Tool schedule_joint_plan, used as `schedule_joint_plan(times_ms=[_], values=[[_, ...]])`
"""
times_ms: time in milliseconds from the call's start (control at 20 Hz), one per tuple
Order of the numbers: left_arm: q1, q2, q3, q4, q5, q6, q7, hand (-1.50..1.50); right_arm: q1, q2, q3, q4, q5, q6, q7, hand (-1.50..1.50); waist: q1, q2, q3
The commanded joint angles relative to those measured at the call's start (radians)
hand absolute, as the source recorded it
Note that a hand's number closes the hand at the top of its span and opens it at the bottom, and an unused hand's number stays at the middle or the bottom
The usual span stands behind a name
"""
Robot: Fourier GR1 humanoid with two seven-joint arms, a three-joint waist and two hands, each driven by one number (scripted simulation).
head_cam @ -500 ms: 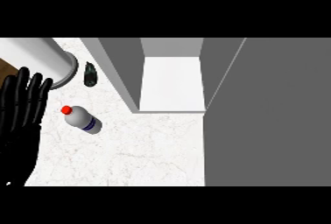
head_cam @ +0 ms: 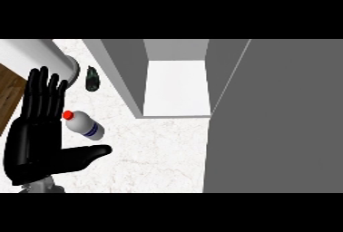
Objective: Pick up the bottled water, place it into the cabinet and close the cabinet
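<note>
Our black left hand [head_cam: 36,140] is spread flat, holding nothing, just left of the small white plastic bottle with red cap [head_cam: 84,124], which stands on the white marble table [head_cam: 161,154]. We judge everything remains: grasping, placing into the open grey cabinet [head_cam: 174,86], closing.

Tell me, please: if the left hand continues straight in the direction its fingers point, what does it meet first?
Probably the white rounded object at the counter's upper left: the left hand points its fingers up the view toward it. Heights are unclear.
</note>
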Motion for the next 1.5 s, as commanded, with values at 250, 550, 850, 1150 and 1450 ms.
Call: schedule_joint_plan(times_ms=[250, 550, 850, 1150, 1450], values=[[0.141, -0.032, -0.101, -0.105, 0.053, 0.188, 0.151, -1.50, 0.226, 0.035, 0.074, -0.074, -0.127, 0.053, 0.041, -1.50, 0.008, -0.009, 0.000], [0.168, -0.032, -0.125, -0.076, 0.056, 0.187, 0.092, -1.50, 0.315, 0.037, 0.147, -0.130, -0.113, 0.044, 0.000, -1.50, 0.006, -0.007, 0.000], [0.255, -0.019, -0.099, -0.123, 0.066, 0.175, 0.064, -1.50, 0.332, 0.008, 0.066, -0.116, -0.164, 0.086, -0.001, -1.50, 0.008, -0.007, 0.000], [0.401, -0.003, -0.101, -0.148, 0.131, 0.088, -0.079, -1.50, 0.364, 0.023, 0.137, -0.093, -0.080, 0.093, -0.083, -1.50, 0.011, -0.008, -0.001], [0.427, -0.013, -0.031, -0.059, 0.191, 0.052, -0.171, -1.50, 0.307, -0.004, 0.033, -0.018, -0.187, 0.136, -0.111, -1.50, 0.014, -0.007, -0.001]])
